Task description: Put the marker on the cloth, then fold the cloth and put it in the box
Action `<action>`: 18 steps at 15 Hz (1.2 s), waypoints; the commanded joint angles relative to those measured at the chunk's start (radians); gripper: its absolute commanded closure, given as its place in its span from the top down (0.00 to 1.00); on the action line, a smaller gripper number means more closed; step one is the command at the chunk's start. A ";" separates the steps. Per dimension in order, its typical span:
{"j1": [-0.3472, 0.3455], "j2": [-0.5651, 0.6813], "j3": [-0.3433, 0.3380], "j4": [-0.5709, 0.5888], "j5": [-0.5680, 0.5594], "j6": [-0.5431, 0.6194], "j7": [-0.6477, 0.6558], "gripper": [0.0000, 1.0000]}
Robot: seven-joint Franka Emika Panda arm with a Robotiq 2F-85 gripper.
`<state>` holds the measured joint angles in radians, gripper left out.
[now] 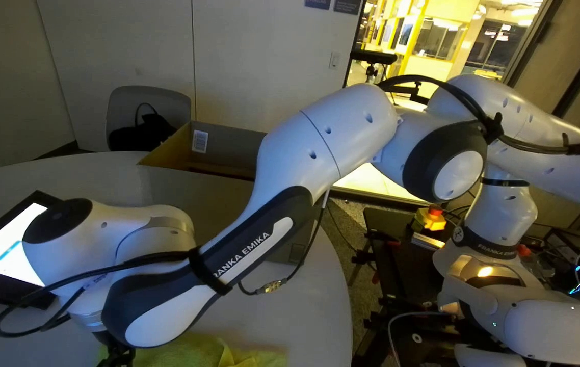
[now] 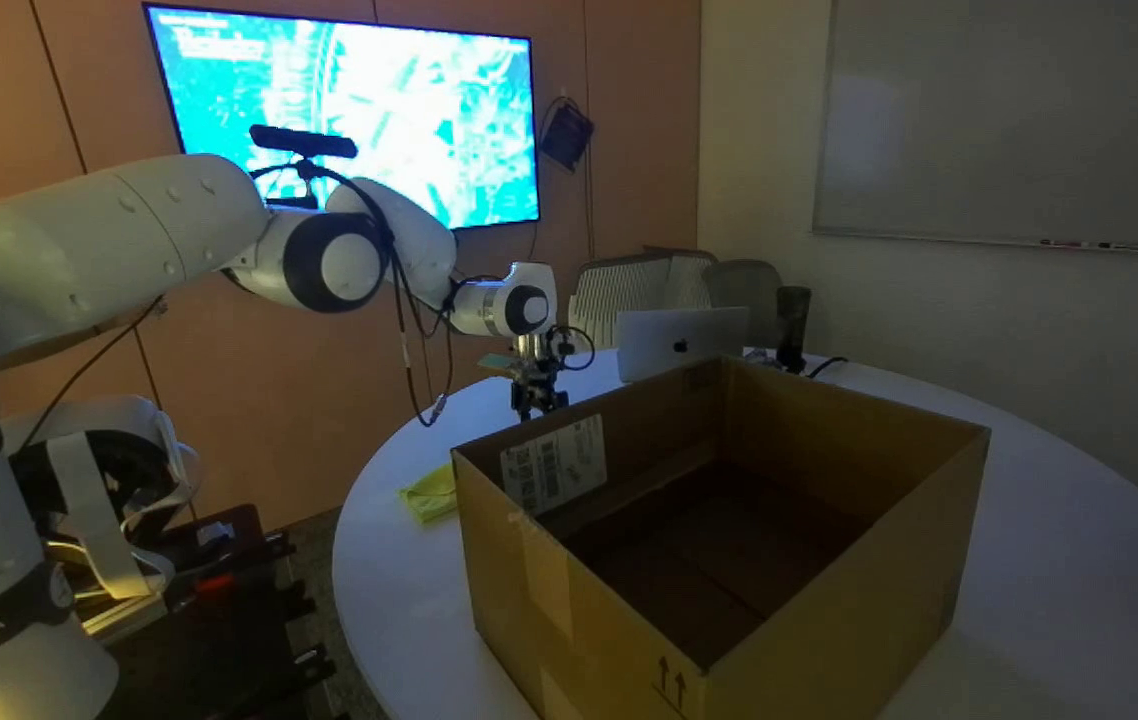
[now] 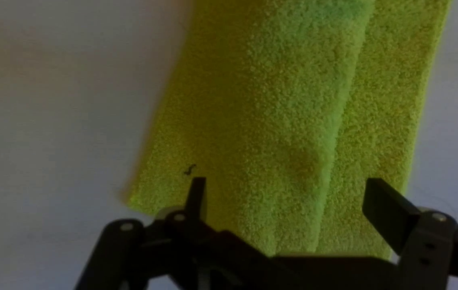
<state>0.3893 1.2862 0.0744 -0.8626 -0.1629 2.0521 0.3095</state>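
The yellow-green cloth lies on the table with a long ridge or fold along it. It also shows in both exterior views, at the bottom edge and partly behind the box. My gripper is open over one end of the cloth, fingers apart, with nothing held between them. In both exterior views it points down. I cannot tell whether its tips touch the cloth. The brown cardboard box stands open on the table, also behind the arm. The marker is hidden or out of view.
A black-framed lit screen stands on the table beside the arm's wrist. A silver laptop and a dark bottle stand beyond the box. A small dark squiggle shows on the cloth. The round table's edge curves nearby.
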 commanded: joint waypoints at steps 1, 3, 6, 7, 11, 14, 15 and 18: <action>0.021 0.111 -0.017 0.241 0.035 -0.124 0.173 1.00; 0.021 0.133 -0.014 0.297 0.042 -0.168 0.271 1.00; 0.027 0.141 -0.027 0.318 0.102 -0.208 0.395 1.00; 0.021 0.151 -0.012 0.334 0.117 -0.210 0.353 1.00; 0.010 0.121 0.031 0.273 0.065 -0.145 0.074 1.00; 0.004 0.121 0.031 0.257 0.049 -0.139 -0.088 1.00; 0.001 0.124 0.029 0.253 0.045 -0.140 -0.144 1.00; -0.007 0.135 0.024 0.238 0.033 -0.134 -0.311 1.00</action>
<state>0.3956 1.4016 0.0912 -0.6293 -0.1051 1.8963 0.1485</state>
